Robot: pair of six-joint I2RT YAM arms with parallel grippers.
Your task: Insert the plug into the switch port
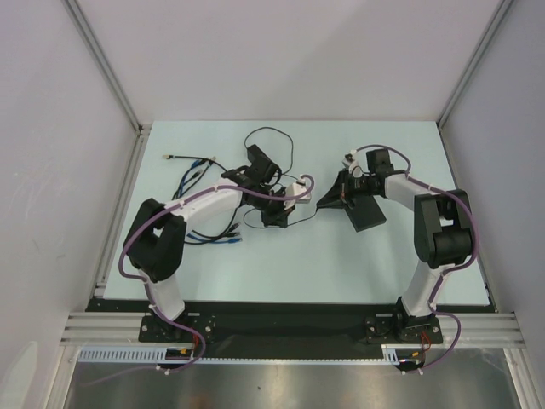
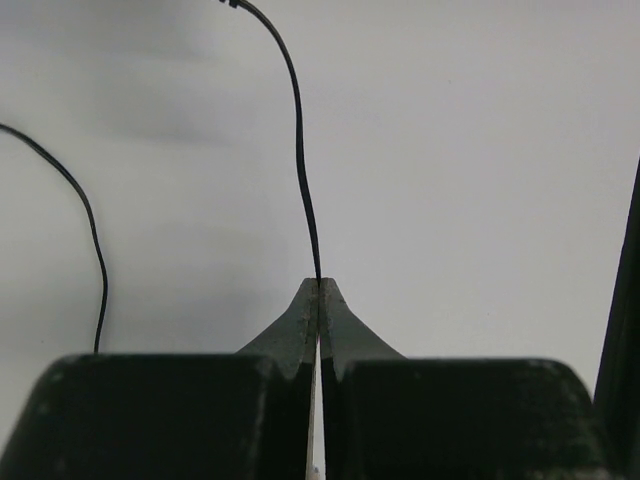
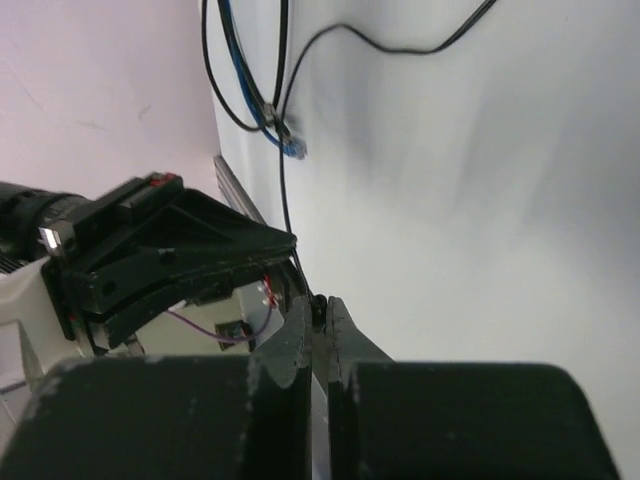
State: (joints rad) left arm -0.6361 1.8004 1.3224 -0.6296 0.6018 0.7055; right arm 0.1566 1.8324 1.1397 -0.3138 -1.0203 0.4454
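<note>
Where the switch lies: on the right half of the table (image 1: 255, 273). From above, the switch (image 1: 370, 215) is seen as a flat black slab just beside the right arm's wrist, on its near side. Its sockets cannot be made out, and it is not shown in either wrist view.
Left end effector (image 2: 318, 288): fully closed, with the fingertips pressed together on a thin black cable (image 2: 298, 150). The cable is gripped at the very tips and runs away from them over the pale table.
Right end effector (image 3: 318, 306): also closed. A thin black cable is led down to its tips, where a small dark piece is pinched. Whether that piece is the plug cannot be told.
Spacing of the two: both are pointed toward each other near the middle of the table. In the right wrist view, the black fingers of the left end effector fill the left side, with their tip just above the right one's tips.
Switch and right end effector: the slab is seen just to the right of the closed tips. Whether it is touched cannot be told from above.
Blue cables (image 1: 200, 169): spread over the left half of the table, behind and beside the left arm.
Chunky black block (image 1: 261, 160): part of the left arm's wrist, with a black cable looped above it.
</note>
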